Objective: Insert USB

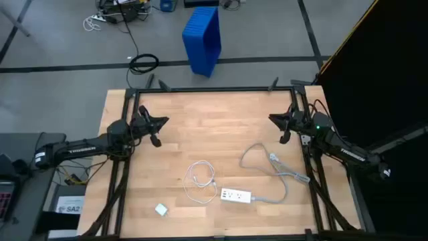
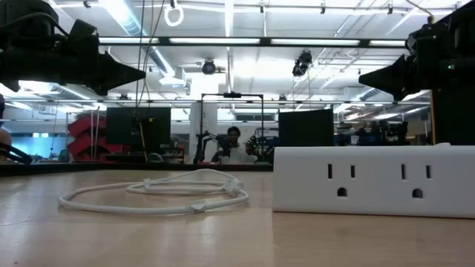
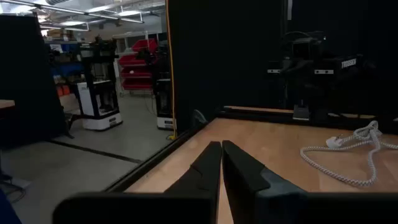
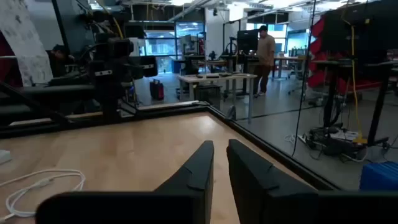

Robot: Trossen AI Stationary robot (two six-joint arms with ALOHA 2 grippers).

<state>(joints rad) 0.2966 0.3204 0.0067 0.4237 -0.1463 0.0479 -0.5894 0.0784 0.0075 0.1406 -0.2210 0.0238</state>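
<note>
USB (image 1: 200, 181) cable lies looped just left of your power strip (image 1: 235, 196), untouched. Left gripper (image 1: 157, 130) and right gripper (image 1: 281, 128) hover well beyond the strip, fingers together, holding nothing.

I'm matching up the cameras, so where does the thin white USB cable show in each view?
High view: USB cable lower centre, left of the power strip.
Low view: cable left of the strip.
Left wrist view: not in it.
Right wrist view: cable lower left.
Shared landmark in the high and low views only: the power strip.
</note>
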